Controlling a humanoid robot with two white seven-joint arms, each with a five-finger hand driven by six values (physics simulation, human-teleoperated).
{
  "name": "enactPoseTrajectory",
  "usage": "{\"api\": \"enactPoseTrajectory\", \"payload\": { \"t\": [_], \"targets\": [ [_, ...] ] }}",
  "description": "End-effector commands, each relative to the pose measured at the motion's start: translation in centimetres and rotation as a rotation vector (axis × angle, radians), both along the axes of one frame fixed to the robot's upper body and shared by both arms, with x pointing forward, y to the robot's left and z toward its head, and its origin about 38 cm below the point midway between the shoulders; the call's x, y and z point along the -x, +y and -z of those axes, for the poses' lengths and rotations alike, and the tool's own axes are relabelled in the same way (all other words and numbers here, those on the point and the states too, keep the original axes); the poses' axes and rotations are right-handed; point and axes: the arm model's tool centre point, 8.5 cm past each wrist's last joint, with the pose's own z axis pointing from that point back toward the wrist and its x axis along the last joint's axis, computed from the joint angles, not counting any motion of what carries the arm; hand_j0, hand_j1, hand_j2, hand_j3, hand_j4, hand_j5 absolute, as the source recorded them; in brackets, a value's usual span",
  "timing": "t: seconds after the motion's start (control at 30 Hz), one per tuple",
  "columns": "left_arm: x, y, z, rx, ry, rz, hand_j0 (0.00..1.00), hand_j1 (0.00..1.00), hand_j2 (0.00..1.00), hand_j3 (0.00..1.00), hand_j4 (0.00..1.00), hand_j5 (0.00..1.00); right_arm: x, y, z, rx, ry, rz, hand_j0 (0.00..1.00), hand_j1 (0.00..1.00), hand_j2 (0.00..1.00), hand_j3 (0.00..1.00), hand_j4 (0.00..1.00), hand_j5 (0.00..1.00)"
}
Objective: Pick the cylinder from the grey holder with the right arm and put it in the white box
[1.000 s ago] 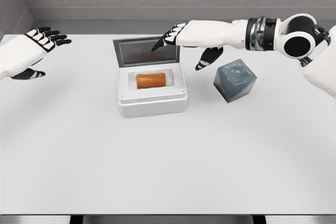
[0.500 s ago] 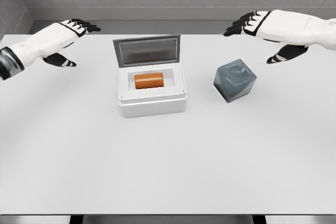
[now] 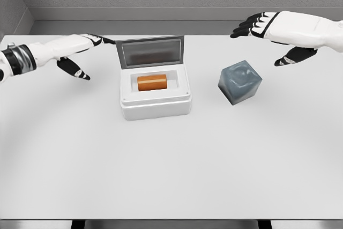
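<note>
Right hand (image 3: 278,33) released, empty; orange cylinder (image 3: 151,82) lies inside white box (image 3: 155,106).

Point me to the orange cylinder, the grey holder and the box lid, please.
orange cylinder (image 3: 152,82), head view, middle of its upper side.
grey holder (image 3: 239,82), head view, centre of its top face.
box lid (image 3: 152,52), head view, middle of the lid's inner panel.
</note>
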Motion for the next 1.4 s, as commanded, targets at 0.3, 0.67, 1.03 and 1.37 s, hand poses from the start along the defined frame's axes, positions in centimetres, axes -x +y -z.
{"api": "enactPoseTrajectory", "payload": {
  "t": [0.3,0.67,1.03,1.37],
  "targets": [
    [0.6,-1.9,-0.3,0.012,-0.019,0.055,1.0,1.0,1.0,1.0,1.0,1.0,0.2,-0.1,0.3,-0.003,0.01,0.003,1.0,1.0,1.0,1.0,1.0,1.0],
    [1.4,-2.6,-1.2,-0.02,-0.046,0.102,1.0,1.0,1.0,1.0,1.0,1.0,0.2,0.1,0.4,-0.003,0.01,-0.002,1.0,1.0,1.0,1.0,1.0,1.0],
    [2.0,0.0,-2.0,-0.011,-0.042,0.07,1.0,1.0,1.0,1.0,1.0,1.0,0.2,0.0,0.4,-0.002,0.012,0.002,1.0,1.0,1.0,1.0,1.0,1.0],
    [5.2,8.2,-3.0,-0.097,-0.004,-0.039,1.0,1.0,1.0,1.0,1.0,1.0,0.2,0.0,0.5,-0.002,0.014,0.002,1.0,1.0,1.0,1.0,1.0,1.0]
  ]
}}
